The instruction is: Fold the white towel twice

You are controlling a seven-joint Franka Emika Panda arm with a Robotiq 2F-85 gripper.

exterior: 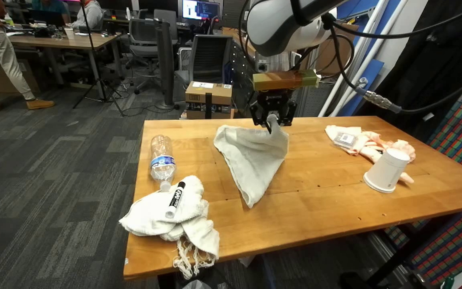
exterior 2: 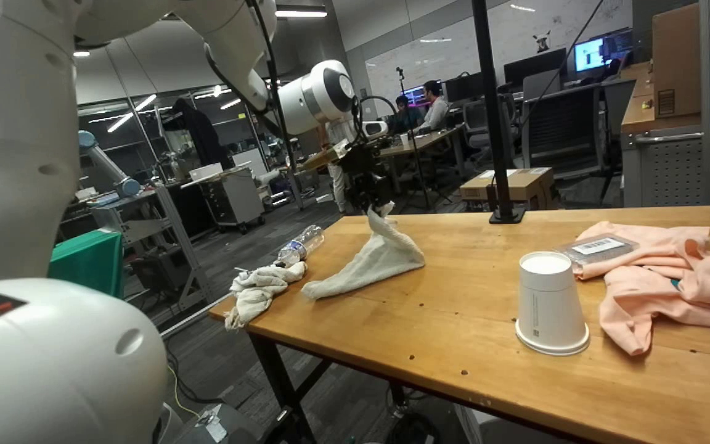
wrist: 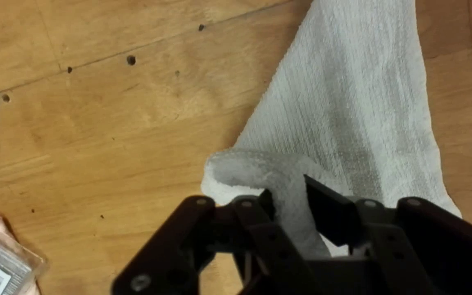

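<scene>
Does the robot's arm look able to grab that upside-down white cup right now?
Probably not yet: its gripper is closed on the white towel. The cup itself stands uncovered, though reach is hard to judge.

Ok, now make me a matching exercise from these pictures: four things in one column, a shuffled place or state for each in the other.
Things:
1. white towel
2. marker
3. white cup
4. clear case

Places or states:
A. standing wide end down
B. at least partly on the peach cloth
C. pinched in the end effector
D. lying on the fringed rag

Pairs: 1-C; 2-D; 3-A; 4-B
</scene>
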